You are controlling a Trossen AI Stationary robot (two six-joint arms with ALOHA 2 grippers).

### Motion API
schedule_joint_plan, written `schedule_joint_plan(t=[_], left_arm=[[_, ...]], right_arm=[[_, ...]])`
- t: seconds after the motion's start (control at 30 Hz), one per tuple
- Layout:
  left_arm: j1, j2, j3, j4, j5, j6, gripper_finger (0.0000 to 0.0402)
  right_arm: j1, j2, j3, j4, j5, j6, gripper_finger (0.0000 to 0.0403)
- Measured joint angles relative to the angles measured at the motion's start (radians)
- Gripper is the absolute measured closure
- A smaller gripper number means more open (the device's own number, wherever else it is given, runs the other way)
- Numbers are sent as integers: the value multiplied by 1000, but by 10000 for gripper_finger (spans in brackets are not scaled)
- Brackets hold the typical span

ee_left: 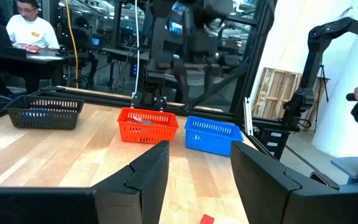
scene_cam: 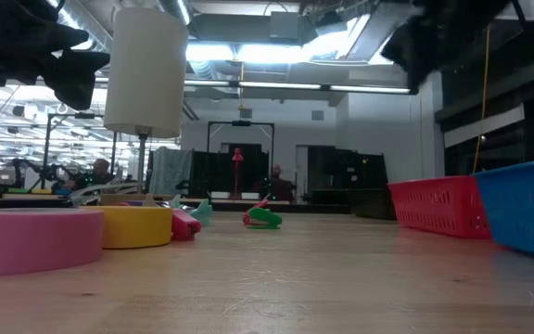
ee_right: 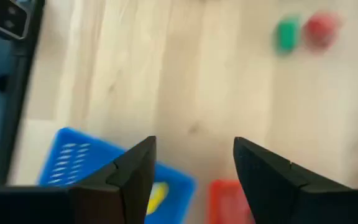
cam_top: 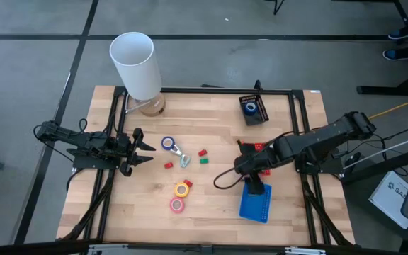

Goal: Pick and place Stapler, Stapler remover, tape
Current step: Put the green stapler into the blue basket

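Note:
In the high view a blue tape roll, a yellow one and a pink one lie flat on the wood. Another blue roll sits in the black basket. Small red and green staple removers and a silvery piece lie between them. My left gripper hovers open near the table's left side, level, pointing at the blue roll. My right gripper is open and empty, pointing down above the red basket and blue basket.
A tall white cylinder stands at the far left corner. In the right wrist view something yellow shows in the blue basket. The low view has the pink roll and yellow roll close by. Bare wood lies mid-table.

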Motion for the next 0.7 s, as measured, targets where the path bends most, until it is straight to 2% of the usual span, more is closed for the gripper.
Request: schedule_joint_plan(t=[0.2,0.53,0.7], left_arm=[[0,0,0,0,0,0,233],[0,0,0,0,0,0,233],[0,0,0,0,0,0,233]], right_arm=[[-41,-1,40,19,116,-209,194],[-120,-1,40,145,114,-388,194],[-130,0,40,190,99,-387,194]])
